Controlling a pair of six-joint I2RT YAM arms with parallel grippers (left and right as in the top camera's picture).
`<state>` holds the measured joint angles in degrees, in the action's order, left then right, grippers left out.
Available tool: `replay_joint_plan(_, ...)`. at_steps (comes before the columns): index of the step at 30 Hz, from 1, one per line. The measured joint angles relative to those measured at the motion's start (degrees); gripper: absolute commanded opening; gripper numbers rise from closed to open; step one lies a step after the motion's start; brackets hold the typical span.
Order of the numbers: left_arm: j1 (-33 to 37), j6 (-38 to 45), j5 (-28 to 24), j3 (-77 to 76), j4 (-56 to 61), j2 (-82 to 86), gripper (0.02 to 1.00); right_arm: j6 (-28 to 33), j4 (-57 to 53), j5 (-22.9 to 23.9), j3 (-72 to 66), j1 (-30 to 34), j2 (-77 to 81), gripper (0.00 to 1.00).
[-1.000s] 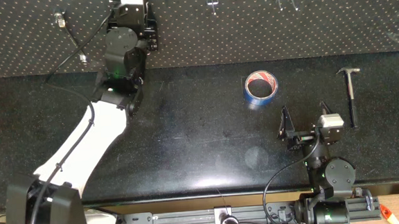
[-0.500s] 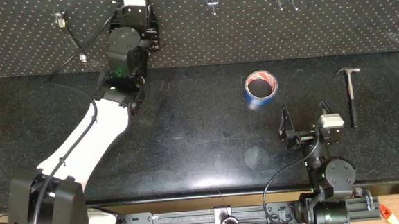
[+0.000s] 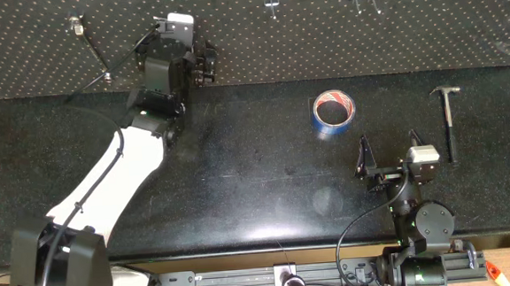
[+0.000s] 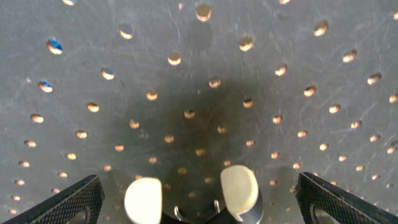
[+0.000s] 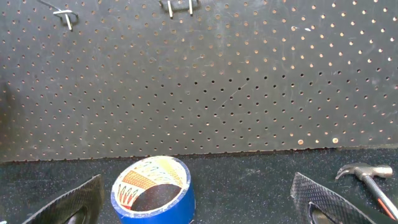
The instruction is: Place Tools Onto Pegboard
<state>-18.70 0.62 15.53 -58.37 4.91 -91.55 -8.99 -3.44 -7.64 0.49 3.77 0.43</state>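
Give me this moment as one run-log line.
left claw: open at black perforated pegboard | right claw: open, facing blue tape roll | silver-headed black-handled hammer: lying on black table, unhung

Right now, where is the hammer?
In the top view, the hammer lies on the black table at the far right, past the blue tape roll, beside the right gripper.

Left gripper (image 3: 204, 61) lower, farther right.

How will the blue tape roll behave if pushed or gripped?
The tape roll lies flat, hole up, so a push should probably slide it, not roll it. It looks like a stiff, light ring; its smooth wall may slip.
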Motion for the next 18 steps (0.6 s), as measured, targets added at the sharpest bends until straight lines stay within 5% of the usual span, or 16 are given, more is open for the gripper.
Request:
replay_joint_plan(6, 1.1, 0.0, -0.6, 0.1, -12.2, 15.2, 0.996, 0.0, 0.0, 0.0, 0.0, 0.0, 0.0, 0.976)
replay_joint_plan(9, 8.6, 0.0, -3.4, 1.7, -21.8, 31.9, 0.996, 0.0, 0.0, 0.0, 0.0, 0.0, -0.1, 0.976)
replay_joint_plan(13, 18.7, 0.0, -8.7, 25.3, -6.8, 62.3, 0.996, 0.0, 0.0, 0.0, 0.0, 0.0, 0.0, 0.976)
replay_joint_plan(18, 24.9, 0.0, -16.9, 48.4, 7.2, 77.9, 0.996, 0.0, 0.0, 0.0, 0.0, 0.0, 0.0, 0.976)
